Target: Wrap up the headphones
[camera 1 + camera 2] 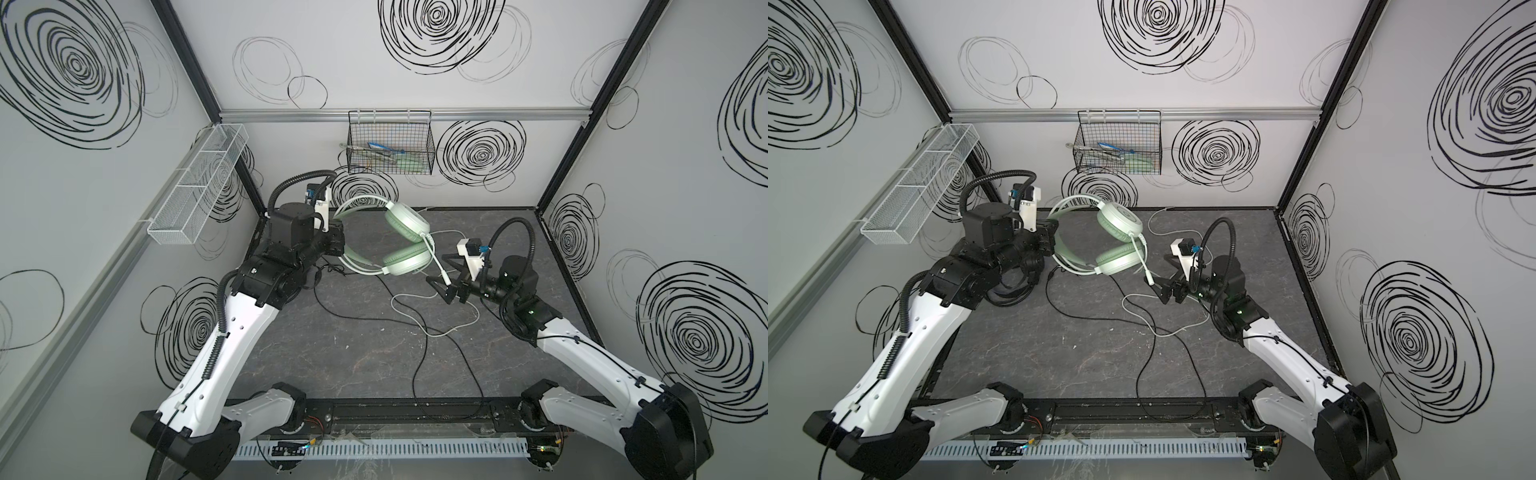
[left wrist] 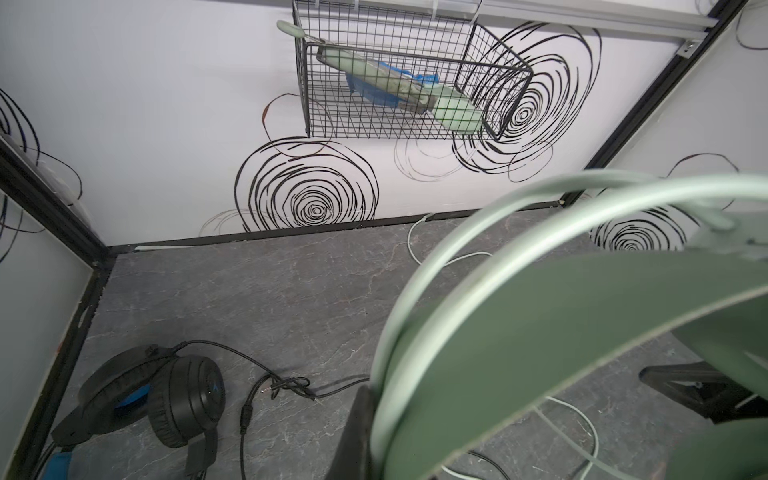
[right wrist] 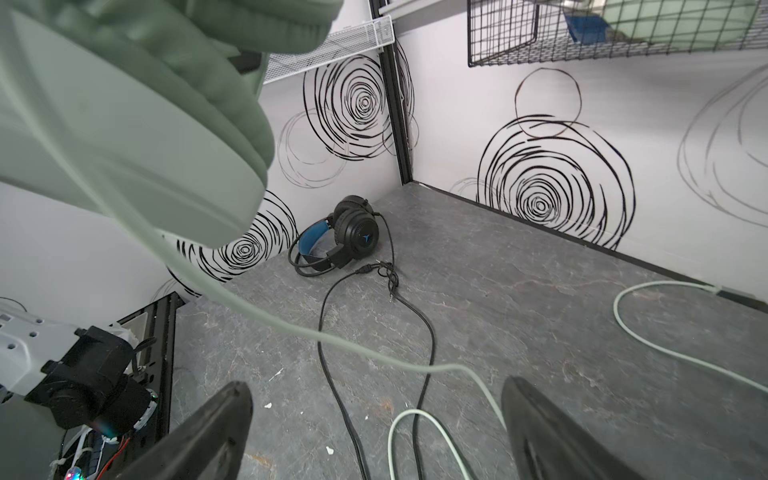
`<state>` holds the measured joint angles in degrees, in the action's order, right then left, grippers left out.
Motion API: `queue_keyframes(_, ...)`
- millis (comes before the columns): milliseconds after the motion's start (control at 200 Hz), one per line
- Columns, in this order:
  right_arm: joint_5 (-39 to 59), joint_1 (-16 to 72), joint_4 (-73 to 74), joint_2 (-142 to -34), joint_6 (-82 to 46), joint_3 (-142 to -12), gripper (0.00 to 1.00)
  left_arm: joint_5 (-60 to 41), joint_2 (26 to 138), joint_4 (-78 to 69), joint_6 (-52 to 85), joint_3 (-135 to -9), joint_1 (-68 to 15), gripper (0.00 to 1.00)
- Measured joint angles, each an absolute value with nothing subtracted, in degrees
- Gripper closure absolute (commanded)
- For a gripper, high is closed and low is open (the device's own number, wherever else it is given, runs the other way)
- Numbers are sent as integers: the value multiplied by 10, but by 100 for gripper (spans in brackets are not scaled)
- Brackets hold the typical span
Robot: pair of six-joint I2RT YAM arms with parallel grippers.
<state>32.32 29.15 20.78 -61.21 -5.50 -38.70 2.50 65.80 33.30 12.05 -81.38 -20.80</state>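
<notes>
The mint-green headphones (image 1: 407,224) (image 1: 1119,220) hang above the table, earcups toward the middle. My left gripper (image 1: 338,241) (image 1: 1052,241) is shut on their headband (image 2: 540,311). Their white cord (image 1: 415,299) drops from the lower earcup (image 3: 124,124), crosses between the fingers of my open right gripper (image 1: 442,276) (image 3: 378,399) without being pinched, and loops over the table. The black headphones with blue padding (image 2: 183,399) (image 3: 353,232) lie on the table in the far left corner, mostly hidden under my left arm in both top views. Their black cord (image 1: 419,365) trails to the front edge.
A black wire basket (image 1: 390,145) holding green and blue items hangs on the back wall. A white mesh tray (image 1: 199,183) is fixed to the left wall. Walls enclose the dark marbled table (image 1: 353,357) on three sides.
</notes>
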Motion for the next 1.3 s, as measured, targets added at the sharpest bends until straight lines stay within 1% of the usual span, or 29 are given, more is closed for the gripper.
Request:
queue_keyframes(105,336,296,215,-628,-55,-400,3,16,653,336,134,-819,-214,100)
queue_keyframes(310,348,305,216,-635,-52,-398,3,0,653,347,149,-867,-214,100)
queue_keyframes(515,316,308,233,-635,-56,-380,3,-26,653,349,170,-885,-215,100)
queue_keyframes(730,312,308,244,-695,-60,-399,3,-38,653,375,182,-896,-215,100)
queue_keyframes(891,305,308,248,-713,-67,-399,0,-49,653,381,193,-926,-215,100)
queue_keyframes(1066,295,308,249,-714,-76,-399,4,-74,653,379,205,-964,-205,100)
queue_keyframes(1301,295,308,249,-714,-76,-396,10,-106,653,364,242,-973,-189,100)
